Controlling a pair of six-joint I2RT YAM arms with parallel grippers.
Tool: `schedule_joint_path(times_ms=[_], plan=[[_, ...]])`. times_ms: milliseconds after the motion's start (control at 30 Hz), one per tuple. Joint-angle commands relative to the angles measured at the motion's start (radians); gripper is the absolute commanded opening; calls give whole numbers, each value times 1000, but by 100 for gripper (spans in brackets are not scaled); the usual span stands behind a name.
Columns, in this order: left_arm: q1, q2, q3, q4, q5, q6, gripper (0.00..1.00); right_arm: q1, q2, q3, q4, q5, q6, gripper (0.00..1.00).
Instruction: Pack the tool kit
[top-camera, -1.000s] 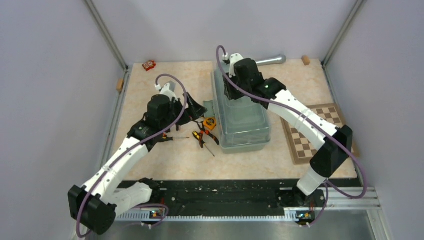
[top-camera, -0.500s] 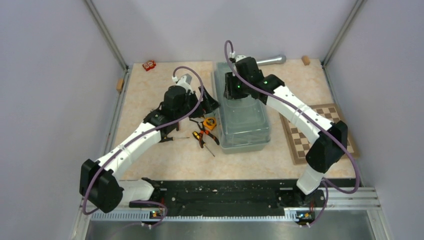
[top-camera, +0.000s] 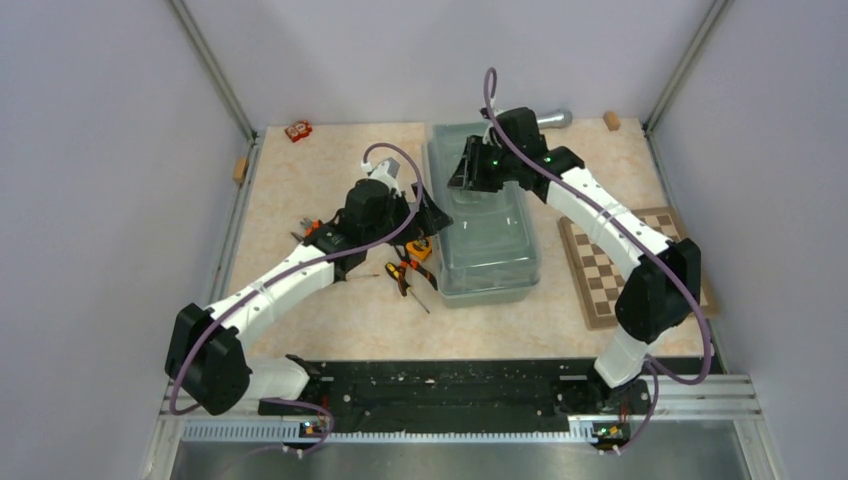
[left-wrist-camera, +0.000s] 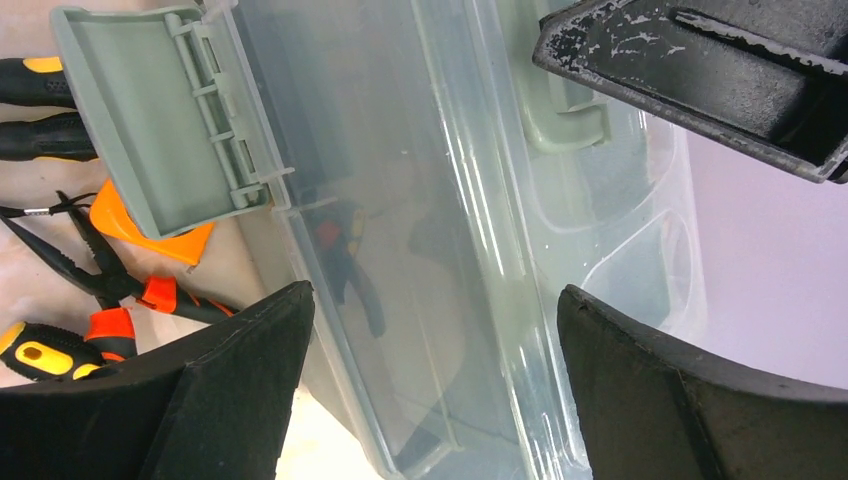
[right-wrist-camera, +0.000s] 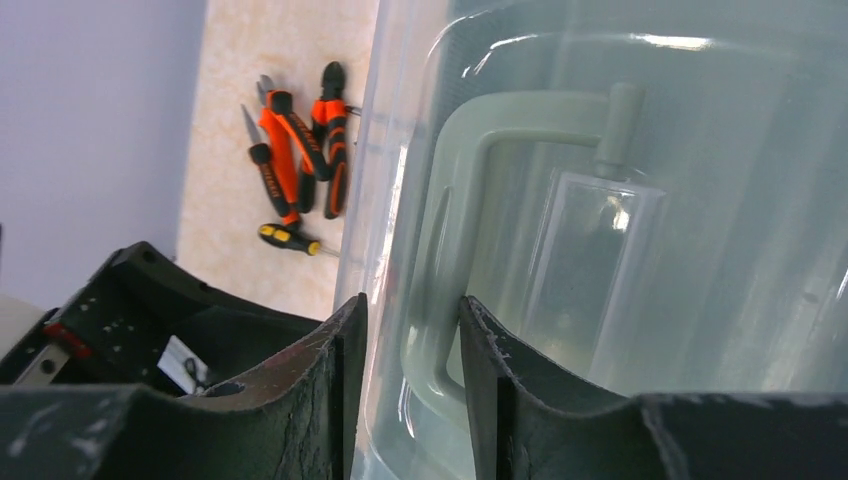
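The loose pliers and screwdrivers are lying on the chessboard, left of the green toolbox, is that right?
No. The pliers and screwdrivers lie on the table, left of the green toolbox; the chessboard sits on the toolbox's other side. The top external view shows it.

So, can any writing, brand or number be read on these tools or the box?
None can be read.
Pliers: any mark on the grips is too small to tell.
White sticker on a black part, right wrist view: too small.
Toolbox lid and its handle: no lettering seen.
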Motion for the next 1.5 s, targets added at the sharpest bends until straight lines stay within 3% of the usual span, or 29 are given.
schedule_joint_path(times_ms=[0, 267, 633, 800, 1067, 1467], plan=[[-6, 1, -29, 46, -43, -6, 95, -15, -25, -77, 157, -215, 116, 38], [-4, -11, -35, 28, -105, 6, 95, -70, -86, -133, 331, -395, 221, 33], [26, -29, -63, 16, -168, -5, 95, -121, -160, -192, 474, -505, 288, 32], [33, 10, 19, -31, -194, 30, 95, -139, -170, -218, 511, -529, 305, 32], [34, 104, 181, -122, -262, 93, 95, -162, -199, -204, 377, -413, 191, 34], [34, 266, 325, -172, -207, 133, 95, -175, -240, -181, 232, -250, 46, 39]])
